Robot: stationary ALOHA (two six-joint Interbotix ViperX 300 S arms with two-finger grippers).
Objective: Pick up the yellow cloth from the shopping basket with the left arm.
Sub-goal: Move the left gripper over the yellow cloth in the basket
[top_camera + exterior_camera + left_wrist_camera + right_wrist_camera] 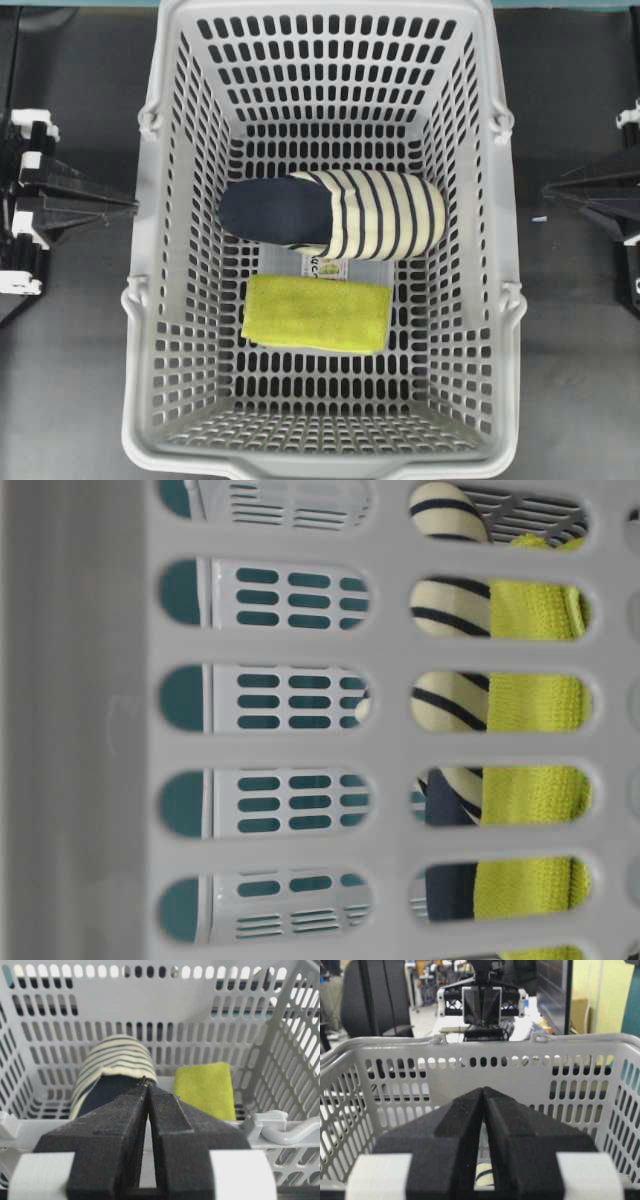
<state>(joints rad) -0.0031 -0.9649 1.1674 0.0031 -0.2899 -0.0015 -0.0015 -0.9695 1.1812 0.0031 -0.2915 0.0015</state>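
A small yellow-green folded cloth (317,314) lies flat on the slotted floor of a large light-grey plastic shopping basket (150,300) that stands on a dark bench (60,380). From overhead the cloth is a neat rectangle, longer across than deep, plain in colour with a fine woven texture and a slightly darker folded edge along its right and lower sides. It sits in the middle of the basket floor, towards the near wall. Just beyond it lies a cream-and-navy striped slipper (335,215), with its navy end towards the left of the overhead view. A clear plastic item with printing (335,268) shows between the two, partly under both; the cloth's far edge covers some of it.

Through the basket's slots in the table-level view, the cloth (530,795) shows as a bright yellow-green band with a ribbed weave, close against the slipper (445,695).

The left hand (147,1087) is outside the basket, level with the rim, its black pointed fingers pressed together at the tips and holding nothing. In its wrist view the cloth (206,1089) lies beyond the rim, to the right of the slipper (112,1070), apart from the hand.

The right hand (483,1092) is also outside the basket on the opposite side, its black fingers closed against each other and holding nothing. In the overhead view, both arms stay at the frame edges, left (60,205) and right (595,195), well apart from the cloth.
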